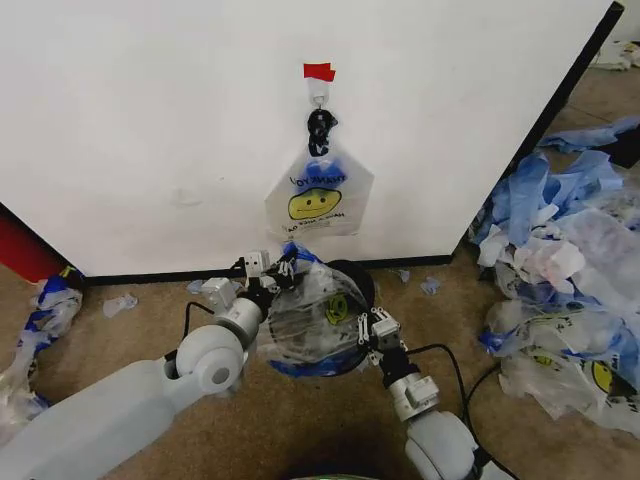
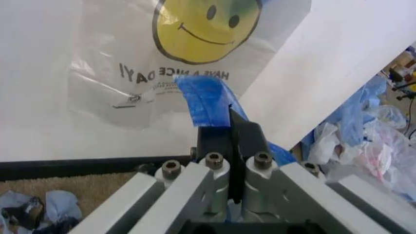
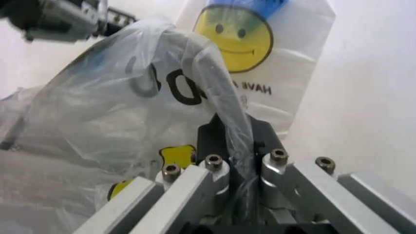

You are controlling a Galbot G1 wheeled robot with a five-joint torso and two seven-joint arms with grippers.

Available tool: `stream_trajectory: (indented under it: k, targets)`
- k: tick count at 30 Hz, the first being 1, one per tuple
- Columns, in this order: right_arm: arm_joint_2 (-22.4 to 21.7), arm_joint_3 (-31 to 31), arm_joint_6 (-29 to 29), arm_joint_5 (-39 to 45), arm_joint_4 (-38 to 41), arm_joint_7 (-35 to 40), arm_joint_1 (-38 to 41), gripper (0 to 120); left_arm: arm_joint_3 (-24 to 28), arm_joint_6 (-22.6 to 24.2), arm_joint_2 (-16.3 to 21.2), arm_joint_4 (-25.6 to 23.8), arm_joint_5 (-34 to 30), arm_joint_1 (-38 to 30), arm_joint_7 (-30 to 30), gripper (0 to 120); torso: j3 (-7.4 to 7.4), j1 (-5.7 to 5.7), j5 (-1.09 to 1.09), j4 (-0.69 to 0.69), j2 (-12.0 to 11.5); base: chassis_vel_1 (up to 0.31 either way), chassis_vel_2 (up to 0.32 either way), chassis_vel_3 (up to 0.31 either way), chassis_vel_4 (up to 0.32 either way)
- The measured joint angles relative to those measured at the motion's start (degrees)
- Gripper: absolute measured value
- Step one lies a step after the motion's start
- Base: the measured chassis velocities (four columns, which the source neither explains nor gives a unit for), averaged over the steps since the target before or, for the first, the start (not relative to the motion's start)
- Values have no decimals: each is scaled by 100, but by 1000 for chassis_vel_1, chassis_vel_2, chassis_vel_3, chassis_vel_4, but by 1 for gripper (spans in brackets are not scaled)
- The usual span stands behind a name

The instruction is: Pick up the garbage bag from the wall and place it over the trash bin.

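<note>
Carpeted floor: both grippers, left (image 1: 283, 267) and right (image 1: 368, 328), jaws clamped on garbage bag (image 1: 310, 315), spread it over trash bin (image 1: 356, 282); seating remains.

Readable print sits on two plastic bags. The hanging bag (image 2: 188, 53) on the wall (image 1: 150, 120) carries a yellow smiley w/ dark "HAVE A NICE DAY!" under it, seen mirrored through the plastic in left wrist view; smaller lines below that are too tiny to read. In right wrist view the same bag shows "HAVE" beneath the face, rest cut off by the nearer bag. In head view a dark arc of letters above the smiley looks like reversed "THANK YOU", not fully legible. The garbage bag (image 3: 117, 112) over the trash bin (image 1: 358, 283) shows big dark letters, apparently "OU"; can't confirm more.
</note>
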Motion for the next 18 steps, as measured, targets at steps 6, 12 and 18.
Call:
stream_trajectory:
  k: [6, 12, 18]
  targets:
    - [-24, 54, 156, -92, -9, -51, -203, 0, 85, -46, -28, 109, 97, -27, 48, 0, 0, 0, 0, 0, 0, 0, 0, 0, 0]
    - [-69, 220, 428, -282, 186, -136, -425, 0, 118, -91, -43, 185, 214, 26, 99, 0, 0, 0, 0, 0, 0, 0, 0, 0, 0]
    - [-107, 375, 551, -299, 444, -138, -680, 0, 121, -155, -41, 236, 323, 101, 137, 0, 0, 0, 0, 0, 0, 0, 0, 0, 0]
